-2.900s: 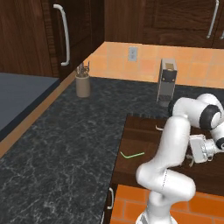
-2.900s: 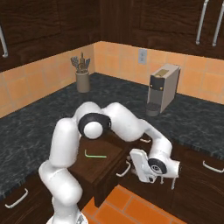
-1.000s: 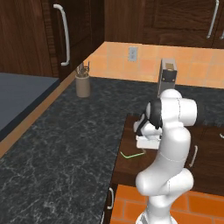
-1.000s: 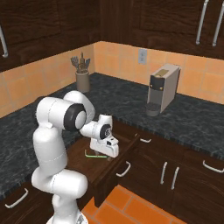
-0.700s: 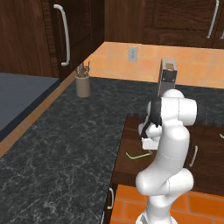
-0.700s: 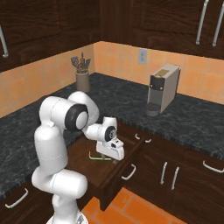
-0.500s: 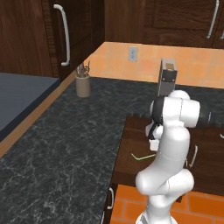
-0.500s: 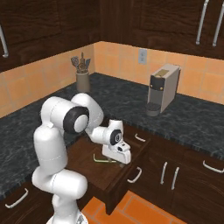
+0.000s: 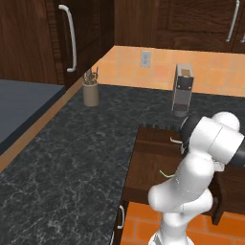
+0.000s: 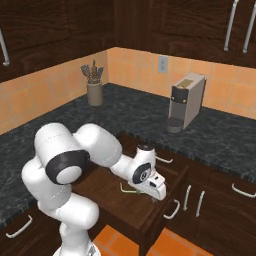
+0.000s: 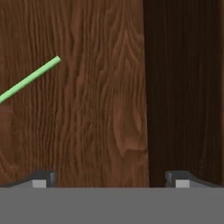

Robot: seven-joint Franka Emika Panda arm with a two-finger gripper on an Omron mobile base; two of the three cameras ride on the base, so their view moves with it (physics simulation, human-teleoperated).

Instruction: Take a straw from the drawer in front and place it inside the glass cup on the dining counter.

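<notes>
Black speckled countertop (image 9: 72, 158) flanking open drawer (image 10: 112, 197); straw (image 11: 28, 80) lying flat on its wood floor, claw (image 10: 153, 198) hovering just right of it, spread wide, gripping nothing.

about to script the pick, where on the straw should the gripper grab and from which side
Grip the straw mid-shaft, from straight above. It lies flat on the drawer floor, so only its thin sides are free; turn the open gripper so the fingers straddle the shaft crosswise. It now sits off to one side of the fingertips.
</notes>
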